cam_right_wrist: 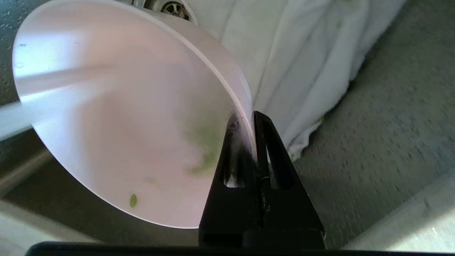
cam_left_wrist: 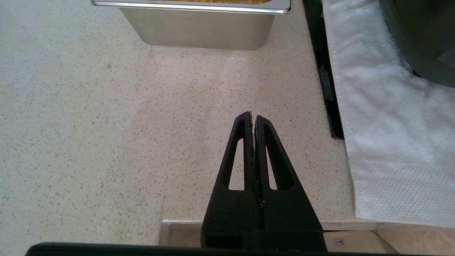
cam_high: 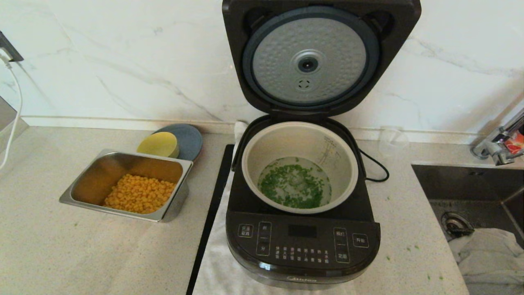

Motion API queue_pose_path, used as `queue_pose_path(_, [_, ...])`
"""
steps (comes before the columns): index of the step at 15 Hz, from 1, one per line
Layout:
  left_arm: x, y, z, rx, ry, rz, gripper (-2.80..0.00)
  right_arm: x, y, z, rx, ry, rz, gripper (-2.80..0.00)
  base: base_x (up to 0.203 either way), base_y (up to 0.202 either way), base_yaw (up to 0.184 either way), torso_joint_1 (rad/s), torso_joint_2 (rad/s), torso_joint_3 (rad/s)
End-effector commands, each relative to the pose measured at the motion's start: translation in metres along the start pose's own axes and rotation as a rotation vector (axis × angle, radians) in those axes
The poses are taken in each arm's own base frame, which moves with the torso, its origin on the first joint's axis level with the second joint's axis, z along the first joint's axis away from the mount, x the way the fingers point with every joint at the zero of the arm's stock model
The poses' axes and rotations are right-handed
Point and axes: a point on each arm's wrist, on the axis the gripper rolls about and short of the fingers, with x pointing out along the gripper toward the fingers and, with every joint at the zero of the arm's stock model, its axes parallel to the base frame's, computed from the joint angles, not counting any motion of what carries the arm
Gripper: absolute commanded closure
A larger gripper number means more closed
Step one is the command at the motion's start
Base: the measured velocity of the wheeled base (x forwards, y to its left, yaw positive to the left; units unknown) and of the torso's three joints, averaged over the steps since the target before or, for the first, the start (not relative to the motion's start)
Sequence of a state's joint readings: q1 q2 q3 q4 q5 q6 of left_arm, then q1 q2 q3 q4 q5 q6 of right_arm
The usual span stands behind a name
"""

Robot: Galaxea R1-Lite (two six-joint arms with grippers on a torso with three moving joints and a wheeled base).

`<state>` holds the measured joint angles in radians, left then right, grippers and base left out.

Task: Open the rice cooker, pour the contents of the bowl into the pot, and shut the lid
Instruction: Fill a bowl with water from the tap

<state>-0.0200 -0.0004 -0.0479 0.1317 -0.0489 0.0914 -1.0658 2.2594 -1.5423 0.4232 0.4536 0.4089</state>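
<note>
The rice cooker (cam_high: pixel 302 241) sits on the tabletop (cam_high: pixel 61 254) with its lid (cam_high: pixel 319 53) standing up. Green bits in water (cam_high: pixel 294 186) lie in the pot (cam_high: pixel 262 151). The right tool (cam_right_wrist: pixel 253 115) pinches the bowl (cam_right_wrist: pixel 106 117) by its rim (nearly empty) over a white cloth (cam_right_wrist: pixel 302 64). The left tool (cam_left_wrist: pixel 253 116) is pressed together above the tabletop.

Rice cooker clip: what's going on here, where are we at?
The rice cooker stands with its lid up, and the chopped greens in liquid are already in the pot. The right hand grips the nearly empty bowl by its rim, over the sink by a white cloth. The left hand is shut, idle above the counter. The lid is not yet closed.
</note>
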Motion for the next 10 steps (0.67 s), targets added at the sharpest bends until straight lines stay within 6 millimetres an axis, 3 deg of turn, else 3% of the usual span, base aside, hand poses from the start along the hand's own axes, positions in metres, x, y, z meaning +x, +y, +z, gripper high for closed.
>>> queue_pose_path(1, [0.000,0.000,0.000,0.001,0.001,0.000,0.00,0.009,0.003,0.002,0.009,0.010,0.002,0.00,0.000,0.000,0.000,0.000,0.00,0.000])
queue_pose_path(10, [0.000,0.000,0.000,0.002,-0.001,0.000,0.00,-0.014,0.011,-0.008,-0.009,0.001,0.012,0.00,0.000,0.000,0.000,0.000,0.00,0.000])
